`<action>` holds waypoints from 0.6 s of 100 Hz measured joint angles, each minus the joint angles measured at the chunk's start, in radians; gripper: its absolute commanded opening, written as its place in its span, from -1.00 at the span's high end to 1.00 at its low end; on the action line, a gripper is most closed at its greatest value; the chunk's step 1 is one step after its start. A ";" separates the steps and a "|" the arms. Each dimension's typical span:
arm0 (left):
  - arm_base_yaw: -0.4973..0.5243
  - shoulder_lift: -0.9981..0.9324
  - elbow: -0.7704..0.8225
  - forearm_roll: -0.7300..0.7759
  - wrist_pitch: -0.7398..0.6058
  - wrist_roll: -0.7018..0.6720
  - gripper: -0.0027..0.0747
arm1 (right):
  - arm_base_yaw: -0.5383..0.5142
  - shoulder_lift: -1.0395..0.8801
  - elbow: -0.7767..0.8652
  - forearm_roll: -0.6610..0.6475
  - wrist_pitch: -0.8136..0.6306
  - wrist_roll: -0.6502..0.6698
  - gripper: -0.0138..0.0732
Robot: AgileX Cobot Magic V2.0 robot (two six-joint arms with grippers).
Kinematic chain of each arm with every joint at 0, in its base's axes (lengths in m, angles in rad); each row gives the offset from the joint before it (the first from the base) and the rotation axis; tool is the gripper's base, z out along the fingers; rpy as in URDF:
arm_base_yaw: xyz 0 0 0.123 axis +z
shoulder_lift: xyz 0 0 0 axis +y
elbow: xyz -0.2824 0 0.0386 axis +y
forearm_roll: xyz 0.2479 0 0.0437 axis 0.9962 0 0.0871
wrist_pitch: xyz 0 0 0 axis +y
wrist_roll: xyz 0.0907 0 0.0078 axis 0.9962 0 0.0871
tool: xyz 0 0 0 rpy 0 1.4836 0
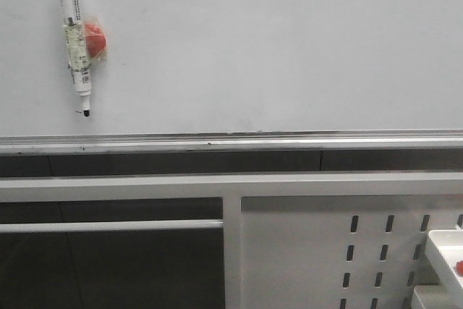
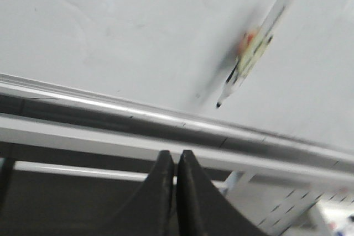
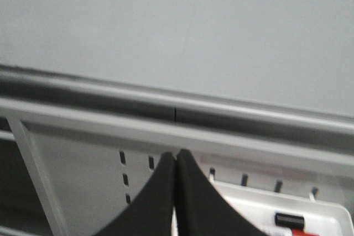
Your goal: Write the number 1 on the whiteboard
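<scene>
Front view shows no arm or end effector at all; only the wrist views do. Whiteboard fills the upper part of the front view, silver rail along its lower edge. Number 1 not visible on the board in any view; surface reads blank apart from a tiny dark speck just beside the marker tip.

Marker stuck to the board at far left in front view, near upright, tip down, taped over a red round magnet. Label on the marker barrel has print, too small to read. Left wrist view shows the same marker blurred, tilted, well above and to one side of the left end effector, not touching it. Right wrist view does not show the marker.

Left end effector: black fingers together, nothing between them, below the board rail. Right end effector: fingers together, empty, also below the rail, board well above it.

Below the board: white frame bar, then a white perforated panel with slots on the right. White tray at the far lower right of front view, a red bit in it. Right wrist view shows that tray just beside the right end effector, holding a black and red item, partly hidden by the fingers. No readable writing anywhere.
</scene>
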State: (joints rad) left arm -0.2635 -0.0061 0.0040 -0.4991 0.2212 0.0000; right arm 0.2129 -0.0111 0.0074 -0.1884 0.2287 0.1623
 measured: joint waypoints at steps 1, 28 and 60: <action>0.000 0.000 0.000 -0.015 -0.004 0.000 0.98 | 0.000 0.000 0.000 0.004 -0.009 0.000 0.80; 0.000 0.000 0.000 -0.362 -0.075 0.000 0.98 | 0.000 0.000 0.000 0.277 -0.399 0.030 0.80; 0.000 0.000 -0.047 -0.261 -0.121 0.042 0.98 | 0.000 0.000 -0.047 0.461 -0.499 0.046 0.80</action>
State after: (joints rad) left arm -0.2635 -0.0061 -0.0426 -0.7602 0.1002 0.0416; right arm 0.2129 -0.0111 -0.0396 0.2726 -0.2702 0.2084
